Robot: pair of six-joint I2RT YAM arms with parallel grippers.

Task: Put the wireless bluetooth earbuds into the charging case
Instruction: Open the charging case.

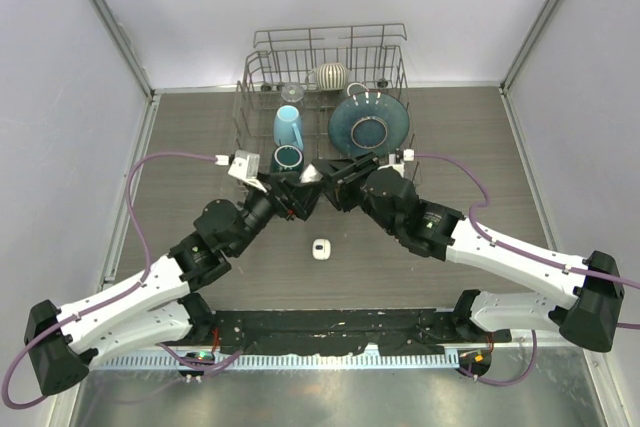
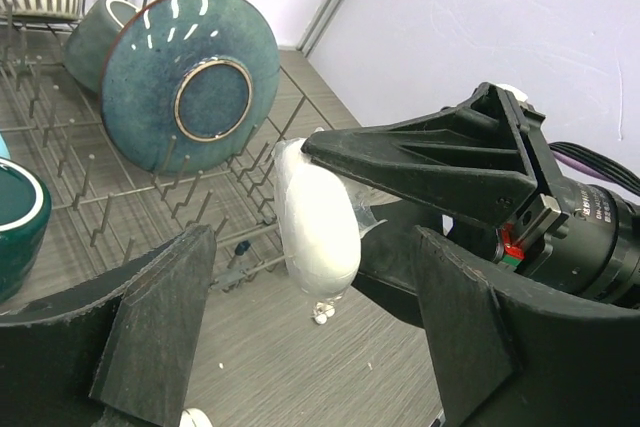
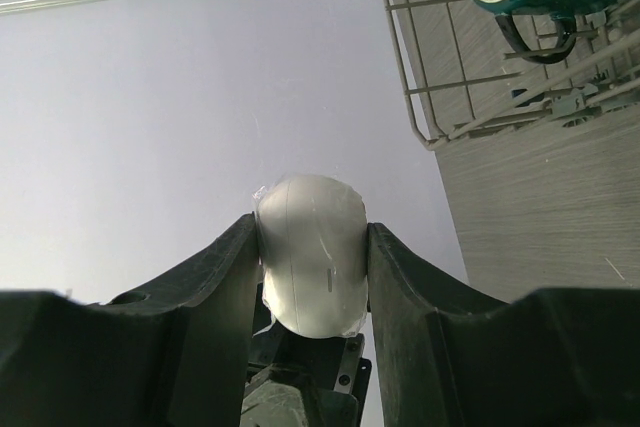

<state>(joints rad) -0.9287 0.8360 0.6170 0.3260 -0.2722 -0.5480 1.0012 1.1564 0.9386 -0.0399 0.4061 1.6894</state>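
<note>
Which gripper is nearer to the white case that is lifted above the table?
Right. The right gripper clamps the white case between its jaws. The left gripper faces it, jaws open, not touching it.

- charging case (image 3: pixel 310 267): a smooth, white, pebble-shaped shell with a thin seam line on its face. it is pinched by its two sides between the fingers of the right gripper (image 3: pixel 310 237) and held off the table, with its long axis roughly upright in the left wrist view.
- tiny white pieces (image 2: pixel 322 315): small, glossy lumps just under the case's lower end. cannot tell whether they touch it.
- second case (image 1: pixel 321 249): small, white and rounded, with darker marks on top. it lies alone on the table (image 1: pixel 200 147), between the two arms.
</note>
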